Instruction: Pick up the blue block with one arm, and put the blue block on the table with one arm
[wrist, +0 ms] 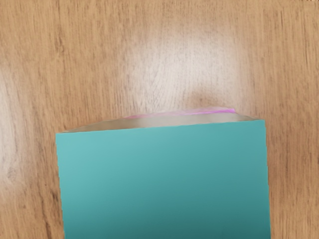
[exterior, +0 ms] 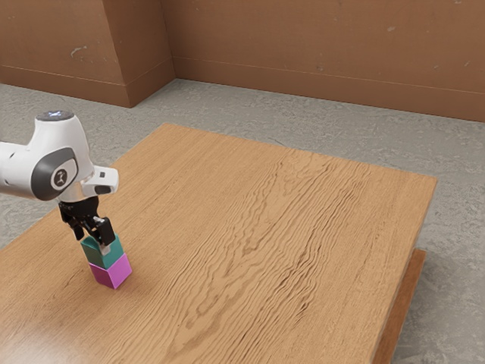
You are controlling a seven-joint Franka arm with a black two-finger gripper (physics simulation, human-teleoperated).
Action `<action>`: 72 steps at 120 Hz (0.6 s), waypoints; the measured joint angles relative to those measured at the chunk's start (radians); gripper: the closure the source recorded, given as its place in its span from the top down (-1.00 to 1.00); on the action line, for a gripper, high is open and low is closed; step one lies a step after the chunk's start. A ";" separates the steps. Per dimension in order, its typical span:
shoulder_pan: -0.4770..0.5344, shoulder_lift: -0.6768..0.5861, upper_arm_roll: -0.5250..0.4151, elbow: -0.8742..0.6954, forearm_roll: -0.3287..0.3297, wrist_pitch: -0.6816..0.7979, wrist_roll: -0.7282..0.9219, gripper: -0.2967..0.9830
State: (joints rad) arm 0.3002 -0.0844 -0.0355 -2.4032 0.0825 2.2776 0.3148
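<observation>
- Nearest us, right beneath our hand, lies the blue block (wrist: pixel 164 184).
- Our gripper (exterior: pixel 92 236) is down at its upper part; we cannot tell whether it is open or closed on the block.
- The blue block sits atop the magenta block (exterior: pixel 112 272).
- The magenta one rests on our wooden table (exterior: pixel 303 227).

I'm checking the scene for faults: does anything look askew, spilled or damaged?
Nothing looks spilled or damaged. One slight oddity: the teal block seems a little out of line with the magenta block below it, whose edge peeks out toward the exterior view's right.
</observation>
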 joint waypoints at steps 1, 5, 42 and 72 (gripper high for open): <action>0.000 0.001 0.000 0.001 0.000 0.000 0.000 0.54; 0.000 0.005 0.000 0.008 0.001 0.001 0.000 0.54; -0.010 0.056 0.000 0.027 0.001 0.017 0.002 0.54; 0.005 0.059 -0.006 0.028 0.002 0.026 0.004 0.37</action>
State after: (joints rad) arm 0.3054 -0.0255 -0.0411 -2.3750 0.0842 2.3034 0.3190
